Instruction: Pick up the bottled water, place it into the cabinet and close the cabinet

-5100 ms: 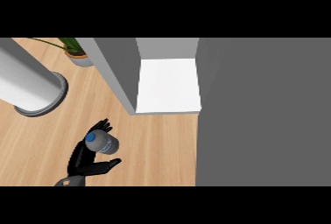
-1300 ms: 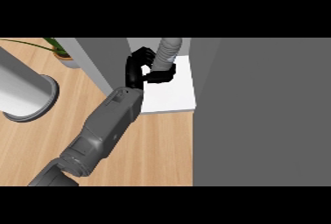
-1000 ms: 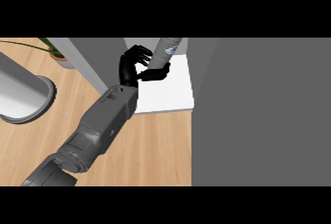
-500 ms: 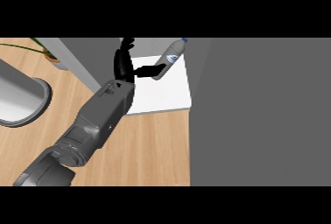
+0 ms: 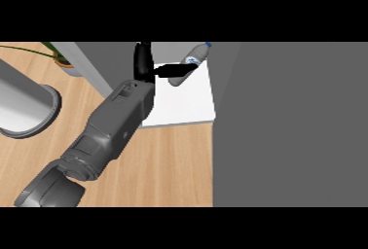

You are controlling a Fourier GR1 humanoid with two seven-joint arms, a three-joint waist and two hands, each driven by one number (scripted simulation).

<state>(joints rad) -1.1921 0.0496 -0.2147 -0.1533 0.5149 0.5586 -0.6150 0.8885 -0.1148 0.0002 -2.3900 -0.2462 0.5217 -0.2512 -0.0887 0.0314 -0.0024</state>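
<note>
The bottled water [image 5: 190, 64], clear with a blue cap and label, leans tilted to the upper right at the back of the cabinet's white shelf [image 5: 188, 104]. My left hand [image 5: 146, 62] is inside the cabinet just left of the bottle. Its fingers point straight up and away from the bottle, while the thumb [image 5: 171, 70] reaches across to the bottle's lower part. The hand is open. My grey left forearm [image 5: 115, 124] runs from the lower left up to the shelf. The right hand shows nowhere.
The large grey cabinet door [image 5: 287, 126] fills the right side, next to the shelf. The cabinet's grey side wall [image 5: 99, 63] stands left of my hand. A grey cylinder on a round base [image 5: 25, 104] and a potted plant [image 5: 61, 61] stand on the wooden floor [image 5: 165, 165].
My left hand carried the bottle deeper into the cabinet, then its fingers straightened and came off it. The bottle now leans to the upper right beside the thumb.
</note>
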